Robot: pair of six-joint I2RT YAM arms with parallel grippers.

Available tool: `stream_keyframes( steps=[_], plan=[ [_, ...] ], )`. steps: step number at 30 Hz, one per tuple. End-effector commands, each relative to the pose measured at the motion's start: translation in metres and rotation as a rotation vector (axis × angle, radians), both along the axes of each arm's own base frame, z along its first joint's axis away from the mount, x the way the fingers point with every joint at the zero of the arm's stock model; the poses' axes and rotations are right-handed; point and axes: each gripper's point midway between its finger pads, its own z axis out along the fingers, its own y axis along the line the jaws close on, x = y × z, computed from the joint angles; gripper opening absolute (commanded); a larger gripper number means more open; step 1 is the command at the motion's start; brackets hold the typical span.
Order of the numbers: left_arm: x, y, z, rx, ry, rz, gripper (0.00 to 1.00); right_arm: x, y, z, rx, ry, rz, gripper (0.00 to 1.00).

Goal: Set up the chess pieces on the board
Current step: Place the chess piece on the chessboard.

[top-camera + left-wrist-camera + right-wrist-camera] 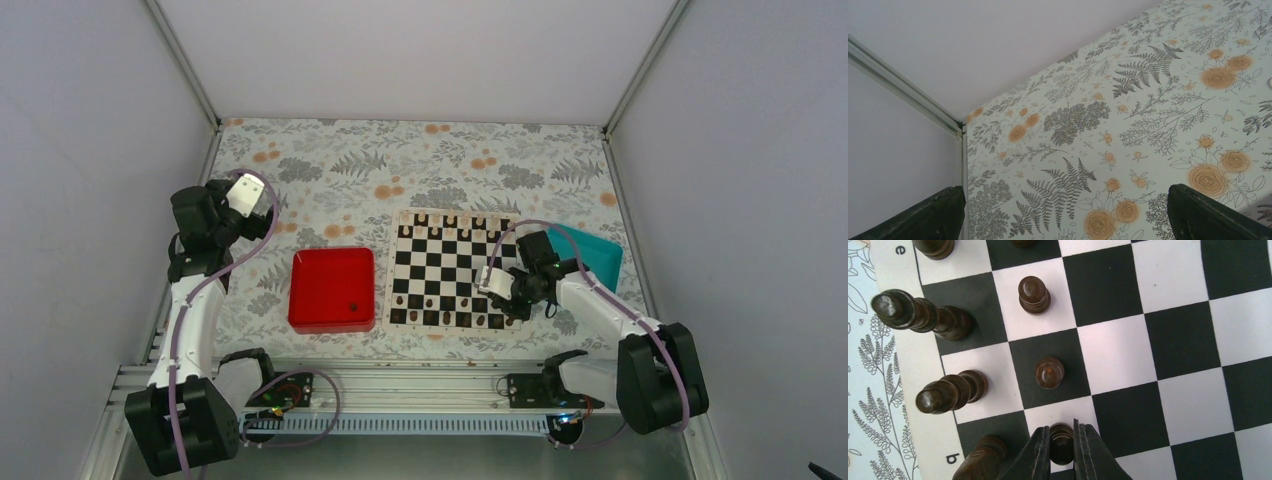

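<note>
Dark pawn (1061,445) stands upright, clamped tight btwn R gripper (1061,432) fingers, at a white square by the near right corner of the board (1178,335). L gripper (1063,215) fingers wide apart, far off left.

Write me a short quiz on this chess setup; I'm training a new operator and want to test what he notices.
1. True or false: the left tool holds a piece.
2. The right tool is shut on: A a dark pawn, B a pale queen, C nothing.
3. In the top view, what lies just left of the board?

Key:
1. False; it is open above the cloth, away from the board.
2. A.
3. The red tray.
</note>
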Motion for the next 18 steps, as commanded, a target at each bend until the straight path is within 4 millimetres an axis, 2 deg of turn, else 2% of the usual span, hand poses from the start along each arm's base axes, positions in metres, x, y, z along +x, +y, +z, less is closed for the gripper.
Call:
stream_keyframes(
  steps=[1, 9, 12, 15, 18],
  plan=[
    [0.001, -0.003, 0.006, 0.005, -0.012, -0.021, 1.0, -0.002, -0.002, -0.003, -0.001, 0.016, 0.012, 0.09],
    [0.001, -0.004, 0.008, 0.004, -0.015, -0.023, 1.0, 0.003, -0.002, 0.002, -0.005, -0.007, 0.004, 0.17],
    [0.001, -0.003, 0.007, 0.006, -0.015, -0.022, 1.0, 0.007, -0.001, 0.012, 0.004, -0.032, 0.002, 0.29],
    [0.001, -0.003, 0.007, 0.007, -0.017, -0.022, 1.0, 0.013, 0.003, 0.03, 0.023, -0.057, 0.012, 0.37],
    [0.001, -0.004, 0.007, 0.006, -0.019, -0.024, 1.0, 0.026, 0.011, 0.061, 0.056, -0.09, 0.025, 0.39]
  ],
)
